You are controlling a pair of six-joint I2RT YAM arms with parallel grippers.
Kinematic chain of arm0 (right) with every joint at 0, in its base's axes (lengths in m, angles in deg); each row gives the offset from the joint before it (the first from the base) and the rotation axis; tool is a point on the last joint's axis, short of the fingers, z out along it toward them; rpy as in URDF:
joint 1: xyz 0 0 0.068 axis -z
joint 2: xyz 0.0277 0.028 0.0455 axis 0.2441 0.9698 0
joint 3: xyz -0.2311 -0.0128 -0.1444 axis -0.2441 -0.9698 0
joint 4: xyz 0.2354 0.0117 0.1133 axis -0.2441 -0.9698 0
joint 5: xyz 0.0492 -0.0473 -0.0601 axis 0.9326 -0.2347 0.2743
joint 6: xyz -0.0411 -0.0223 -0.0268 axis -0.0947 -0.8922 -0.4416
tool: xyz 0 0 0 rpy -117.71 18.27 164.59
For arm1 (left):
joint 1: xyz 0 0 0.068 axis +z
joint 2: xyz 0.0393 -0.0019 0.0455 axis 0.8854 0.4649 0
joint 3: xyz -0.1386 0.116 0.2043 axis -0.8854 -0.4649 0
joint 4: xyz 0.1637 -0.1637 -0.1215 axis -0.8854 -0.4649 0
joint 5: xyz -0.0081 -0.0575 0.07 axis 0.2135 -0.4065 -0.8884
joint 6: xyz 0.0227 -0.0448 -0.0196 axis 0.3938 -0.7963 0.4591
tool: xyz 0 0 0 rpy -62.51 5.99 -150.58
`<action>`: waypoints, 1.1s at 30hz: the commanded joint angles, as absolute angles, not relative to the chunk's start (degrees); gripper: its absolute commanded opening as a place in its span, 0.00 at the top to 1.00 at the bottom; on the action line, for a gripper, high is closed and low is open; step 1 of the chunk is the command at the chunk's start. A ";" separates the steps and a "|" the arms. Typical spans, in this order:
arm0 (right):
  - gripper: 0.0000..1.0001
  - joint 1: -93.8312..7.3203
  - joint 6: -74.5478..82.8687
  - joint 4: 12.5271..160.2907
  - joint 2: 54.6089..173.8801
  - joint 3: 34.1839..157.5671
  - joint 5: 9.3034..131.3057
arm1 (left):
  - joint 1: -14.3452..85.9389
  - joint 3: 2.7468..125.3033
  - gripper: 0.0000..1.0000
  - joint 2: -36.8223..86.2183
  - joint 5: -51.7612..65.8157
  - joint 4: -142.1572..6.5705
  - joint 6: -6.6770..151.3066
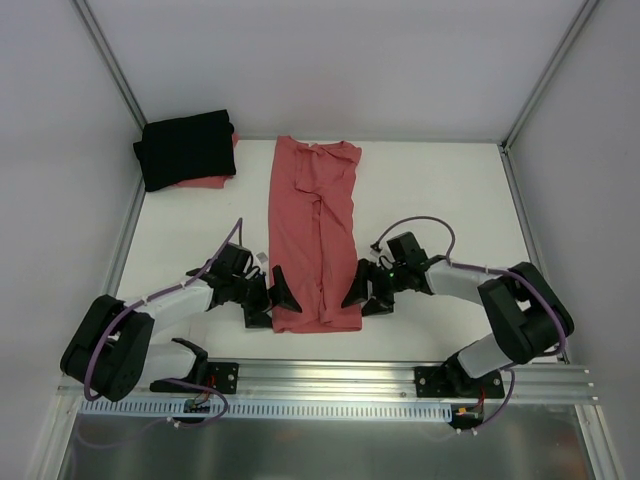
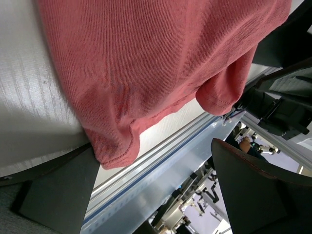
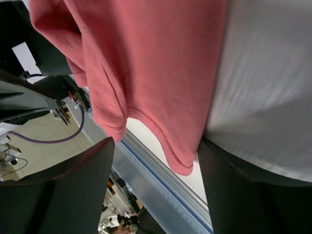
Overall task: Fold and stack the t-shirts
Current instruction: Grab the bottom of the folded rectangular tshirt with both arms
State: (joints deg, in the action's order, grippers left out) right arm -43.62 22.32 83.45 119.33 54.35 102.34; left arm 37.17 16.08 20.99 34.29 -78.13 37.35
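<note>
Coral-red shirt (image 1: 313,235) lies folded into a long, narrow strip down the middle of the white table (image 1: 440,190), with its collar at the far end and its hem toward the arms. The left jaws stand spread wide at the hem's left corner. The right jaws are spread at its right corner. Each wrist view shows the hem between them, not pinched. The black shirt (image 1: 187,148) sits folded in the far left corner, on top of some red cloth (image 1: 215,182).
</note>
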 commanded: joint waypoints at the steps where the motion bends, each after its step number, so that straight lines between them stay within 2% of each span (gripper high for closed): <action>1: 0.28 -46.99 25.90 86.65 120.88 52.85 100.19 | 36.90 14.09 0.01 23.21 27.16 -78.86 39.25; 2: 0.34 -47.61 26.61 87.17 120.70 52.33 99.76 | 36.90 14.27 0.01 23.29 27.15 -78.95 39.16; 4: 0.39 -49.72 28.28 88.67 119.65 50.31 99.58 | 36.81 14.44 0.02 23.21 26.98 -79.04 39.16; 5: 0.47 -50.16 28.72 89.02 119.21 49.60 99.23 | 36.72 14.44 0.03 23.21 26.89 -78.95 39.07; 7: 0.56 -51.21 29.42 89.03 118.16 48.37 98.96 | 36.63 14.18 0.08 23.29 26.80 -78.34 38.81; 8: 0.72 -51.31 29.51 89.03 117.98 48.11 98.79 | 36.55 14.01 0.14 23.47 26.98 -77.81 38.72; 9: 0.83 -51.31 29.60 88.94 117.80 47.84 98.61 | 36.37 13.66 0.21 23.91 27.24 -77.29 38.63; 10: 1.00 -51.31 29.51 88.59 117.72 47.93 98.61 | 36.28 13.57 0.45 24.26 27.68 -76.41 38.54; 13: 0.99 -51.39 28.64 87.27 117.10 48.63 97.91 | 35.67 14.18 1.00 25.75 27.68 -76.31 38.54; 20: 0.99 -51.31 24.60 77.18 113.24 50.74 96.50 | 34.26 18.13 1.00 25.23 26.80 -81.40 40.91; 26: 1.00 -51.39 24.68 74.62 110.42 50.74 96.76 | 34.26 20.15 1.00 22.95 26.80 -87.29 42.58; 33: 0.99 -51.39 23.45 67.94 104.54 50.13 97.55 | 34.17 20.86 1.00 15.75 27.86 -94.59 42.50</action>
